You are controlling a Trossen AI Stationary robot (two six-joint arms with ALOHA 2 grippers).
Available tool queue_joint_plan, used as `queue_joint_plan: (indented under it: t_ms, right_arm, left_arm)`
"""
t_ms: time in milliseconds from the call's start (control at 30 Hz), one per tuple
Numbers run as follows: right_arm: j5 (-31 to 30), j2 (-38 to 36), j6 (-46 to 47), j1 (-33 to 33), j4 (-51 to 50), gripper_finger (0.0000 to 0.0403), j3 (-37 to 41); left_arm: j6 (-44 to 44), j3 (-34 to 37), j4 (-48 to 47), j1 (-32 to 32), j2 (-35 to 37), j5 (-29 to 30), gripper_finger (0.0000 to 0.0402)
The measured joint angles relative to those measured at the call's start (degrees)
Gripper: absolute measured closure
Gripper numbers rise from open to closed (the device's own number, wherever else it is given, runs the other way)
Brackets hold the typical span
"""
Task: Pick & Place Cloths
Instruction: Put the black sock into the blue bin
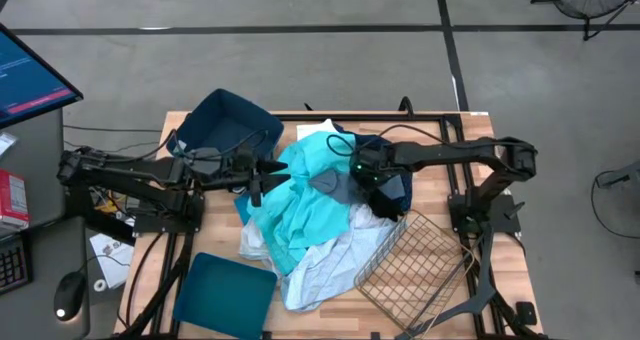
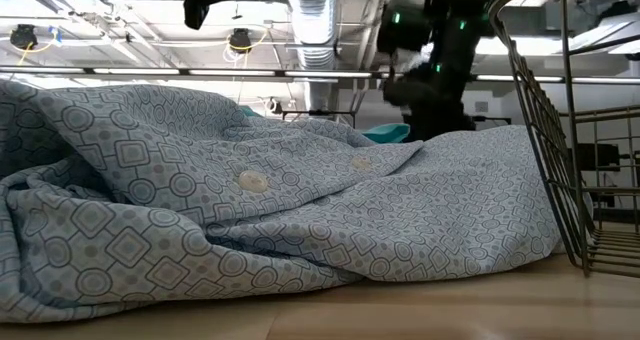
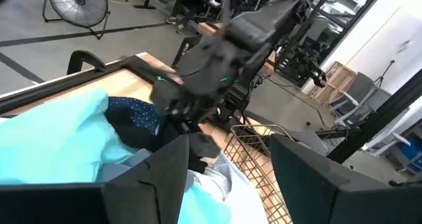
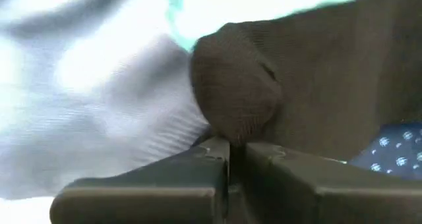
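The cloths lie heaped mid-table: a bright cyan one [image 1: 305,195] on top, a pale patterned one [image 1: 315,270] [image 2: 300,210] spreading to the near edge, a grey one [image 1: 335,185], a black one and a navy dotted one [image 3: 135,112] [image 4: 395,151]. My right gripper [image 1: 362,180] [image 4: 231,151] reaches down into the heap and is shut on the black cloth. My left gripper [image 1: 265,180] [image 3: 227,184] hovers open over the heap's left side, above the cyan cloth [image 3: 53,138], touching nothing. My right gripper pinches a bunched fold of the black knit cloth [image 4: 231,112] between its two shut fingertips [image 4: 198,161], coming from above. The fold bulges just beyond the tips. The rest of the cloth lies on the heap beside the navy dotted cloth.
A dark blue fabric bin [image 1: 230,120] stands at the table's far left, a teal bin [image 1: 225,295] at the near left. A wire mesh basket [image 1: 415,265] [image 2: 560,130] lies tipped at the near right, against the pale cloth. Monitor and desk clutter sit left of the table.
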State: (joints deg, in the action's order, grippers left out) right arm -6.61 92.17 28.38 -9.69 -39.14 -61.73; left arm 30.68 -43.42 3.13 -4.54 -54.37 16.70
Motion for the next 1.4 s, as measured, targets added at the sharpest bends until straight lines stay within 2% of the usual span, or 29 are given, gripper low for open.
queue_joint_plan:
  t_ms: [267, 433, 700, 900, 1100, 1400]
  right_arm:
    - [-3.83, -11.07, 2.02, 2.33, -2.84, 0.0400, -3.12]
    - [-3.96, -18.51, 2.15, 4.30, -0.54, 0.0401, -5.83]
    - [-3.97, -25.70, 1.66, 7.58, 7.97, 0.0402, -6.56]
    - [-4.00, -25.57, 2.08, 10.63, 9.83, 0.0403, -6.56]
    - [-1.18, -22.35, 1.51, 12.42, 10.55, 0.0403, -6.52]
    - [0.76, -17.07, 1.28, 15.42, 11.39, 0.0403, -6.52]
  left_arm:
    - [0.00, 0.00, 2.74, 0.00, -0.02, -0.01, 0.0212]
    - [-3.57, 0.02, 9.61, 0.00, -1.59, -0.01, 0.0209]
    - [-11.95, 0.00, 22.09, 0.00, -6.67, -1.42, 0.0158]
    - [-21.65, 0.00, 25.84, -0.02, -10.24, -3.90, 0.0128]
    - [-28.54, 0.00, 26.08, -0.02, -11.81, -6.86, 0.0121]
    - [-30.65, 0.00, 26.06, -0.02, -11.98, -11.33, 0.0121]
